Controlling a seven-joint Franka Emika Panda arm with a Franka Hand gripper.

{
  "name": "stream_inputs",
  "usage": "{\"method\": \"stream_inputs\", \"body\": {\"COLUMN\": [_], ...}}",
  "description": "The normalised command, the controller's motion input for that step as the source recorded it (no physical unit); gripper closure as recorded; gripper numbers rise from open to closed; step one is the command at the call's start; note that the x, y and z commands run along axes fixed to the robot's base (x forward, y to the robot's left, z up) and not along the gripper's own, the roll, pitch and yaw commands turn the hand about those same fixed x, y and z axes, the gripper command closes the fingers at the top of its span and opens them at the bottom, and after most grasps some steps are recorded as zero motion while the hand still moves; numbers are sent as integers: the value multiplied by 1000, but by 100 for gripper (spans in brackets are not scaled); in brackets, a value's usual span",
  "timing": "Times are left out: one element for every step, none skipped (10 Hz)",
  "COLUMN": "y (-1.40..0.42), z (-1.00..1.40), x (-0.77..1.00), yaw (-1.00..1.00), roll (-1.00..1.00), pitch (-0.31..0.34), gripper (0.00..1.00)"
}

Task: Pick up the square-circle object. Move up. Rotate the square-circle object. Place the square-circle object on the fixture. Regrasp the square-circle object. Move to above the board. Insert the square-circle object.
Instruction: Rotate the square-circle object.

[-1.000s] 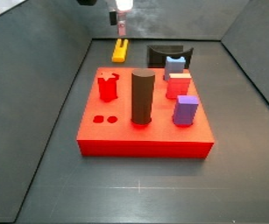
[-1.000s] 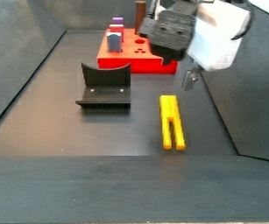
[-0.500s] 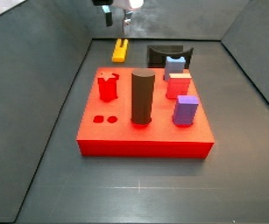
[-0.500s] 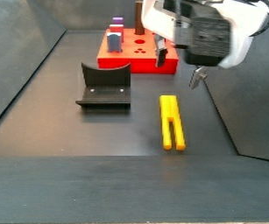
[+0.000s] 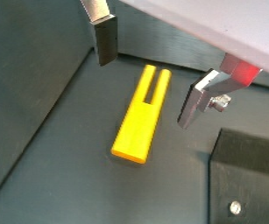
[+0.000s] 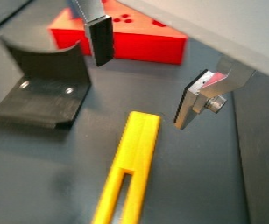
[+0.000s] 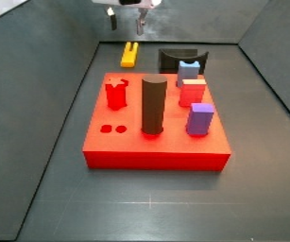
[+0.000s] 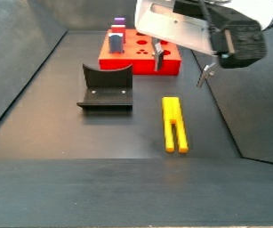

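Above the matt dark floor (image 5: 54,166), the gripper (image 5: 154,72) hangs with its fingers (image 5: 201,94) of brushed silver metal, over the smooth yellow plastic-looking square-circle object (image 5: 140,114), near the matt black fixture (image 6: 43,87) and glossy red board (image 6: 130,39).

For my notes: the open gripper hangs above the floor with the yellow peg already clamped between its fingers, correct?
Not quite. The gripper is open and above the floor, but holds nothing: both wrist views show the square-circle object lying flat on the floor beneath the fingers, untouched.
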Motion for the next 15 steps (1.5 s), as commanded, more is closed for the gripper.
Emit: {"method": "stream_inputs", "body": {"y": [-3,-4,-3,-3,-4,-4,-4,-3,0,1,1,3,6,8,10], "z": [-33,-33,-33,-32,-33,-33,-32,-32,-1000,-1000,-1000,-1000,-1000,-1000,-977], "x": [28,28,28,28,28,28,28,28,0,7,20,27,35,41,45], "yaw": [1000,1000,1000,1000,994,734,494,278,0,-45,-45,-41,-31,-24,-17], "roll": [0,1,1,1,1,1,1,1,0,2,0,-9,-27,-41,-53], "pitch": [-4,-4,-5,-6,-8,-8,-8,-8,0,-11,-35,-44,-49,-51,-55], "gripper": [0,0,0,0,0,0,0,0,0,0,0,0,0,0,0]}}
